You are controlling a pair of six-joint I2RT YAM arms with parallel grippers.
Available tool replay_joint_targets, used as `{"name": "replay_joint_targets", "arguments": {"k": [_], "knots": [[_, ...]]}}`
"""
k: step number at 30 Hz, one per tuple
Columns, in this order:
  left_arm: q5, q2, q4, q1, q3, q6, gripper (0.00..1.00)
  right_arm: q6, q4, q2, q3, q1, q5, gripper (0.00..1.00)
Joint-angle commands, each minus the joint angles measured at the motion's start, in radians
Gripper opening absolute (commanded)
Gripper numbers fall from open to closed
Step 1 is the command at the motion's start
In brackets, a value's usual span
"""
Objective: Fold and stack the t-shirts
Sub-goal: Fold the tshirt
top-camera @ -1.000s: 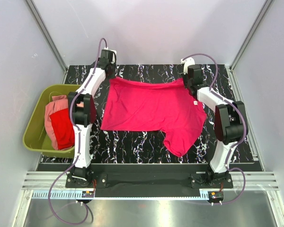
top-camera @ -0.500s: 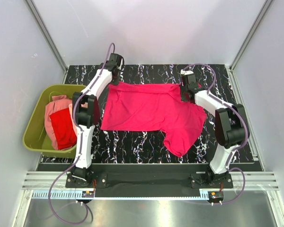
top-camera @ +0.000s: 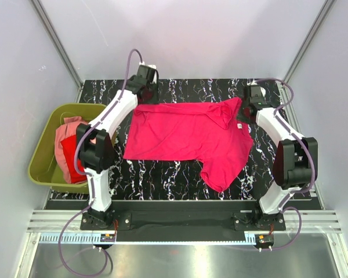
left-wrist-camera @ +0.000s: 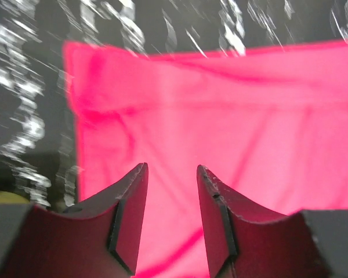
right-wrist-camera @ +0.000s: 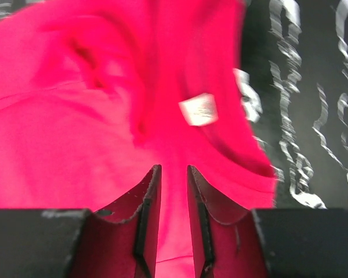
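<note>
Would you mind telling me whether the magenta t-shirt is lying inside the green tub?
No, the magenta t-shirt lies spread out on the table, outside the green tub.

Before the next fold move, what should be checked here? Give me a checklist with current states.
1. Left gripper clear of cloth: ok, jaws apart, empty.
2. Right gripper clear of cloth: ok, narrow gap, empty.
3. Magenta t-shirt lying flat: not ok, bunched near its label.
4. Magenta t-shirt wholly on table: ok.
5. Red t-shirt and salmon t-shirt out of the way: ok, in the tub.
</note>
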Motion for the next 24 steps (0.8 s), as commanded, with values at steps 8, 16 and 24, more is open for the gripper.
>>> {"name": "replay_joint_targets", "arguments": {"k": [8, 16, 24], "knots": [[0.067, -0.033, 0.038, -0.001, -0.285, -0.169, 0.44, 0.049, -0.104, 0.068, -0.039, -0.129, -0.063, 0.36], [0.033, 0.014, 0.004, 0.005, -0.335, -0.216, 0.45, 0.068, -0.092, 0.068, -0.174, -0.249, -0.102, 0.45], [-0.051, -0.012, -0.005, -0.001, -0.379, -0.23, 0.48, 0.082, 0.011, 0.063, -0.246, -0.266, -0.159, 0.46]]}}
